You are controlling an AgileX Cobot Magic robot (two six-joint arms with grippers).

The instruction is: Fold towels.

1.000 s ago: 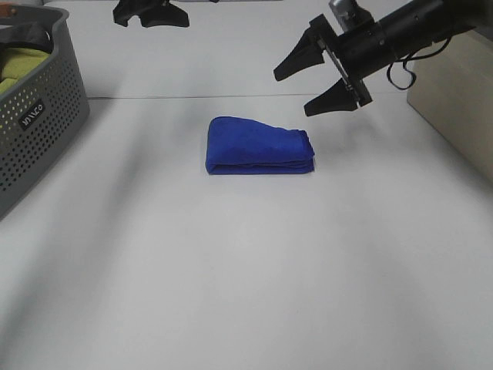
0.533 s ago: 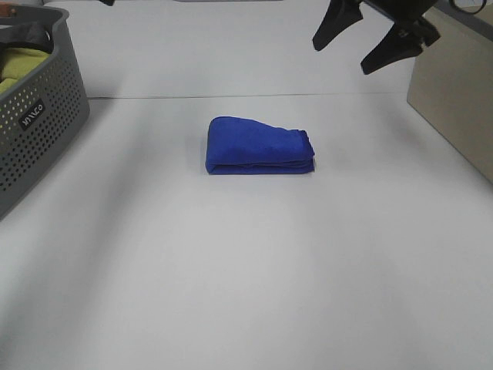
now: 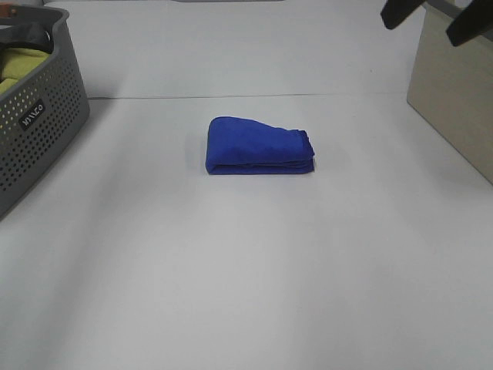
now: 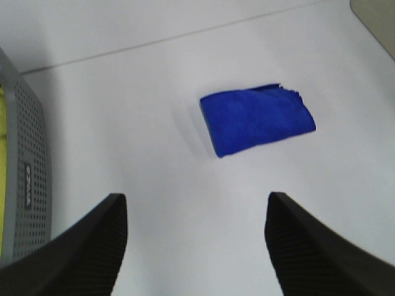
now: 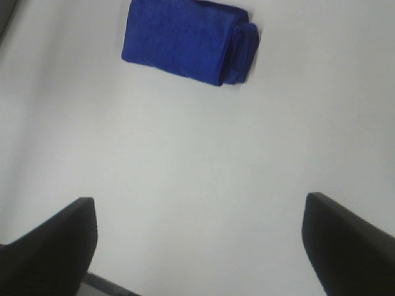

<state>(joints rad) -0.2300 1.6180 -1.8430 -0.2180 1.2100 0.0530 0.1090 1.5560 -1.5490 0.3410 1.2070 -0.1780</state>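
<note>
One blue towel (image 3: 259,146) lies folded near the middle of the white surface (image 3: 246,277), long axis left to right. Both claws hang spread and empty, well above it; the right claw (image 3: 435,19) seems nearer. Only the left wrist view shows the left claw (image 4: 196,246).

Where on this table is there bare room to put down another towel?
Bare white tabletop runs across the near side, in front of the folded blue towel. More lies between towel and grey basket. The right edge is tighter, by the beige box.
</note>
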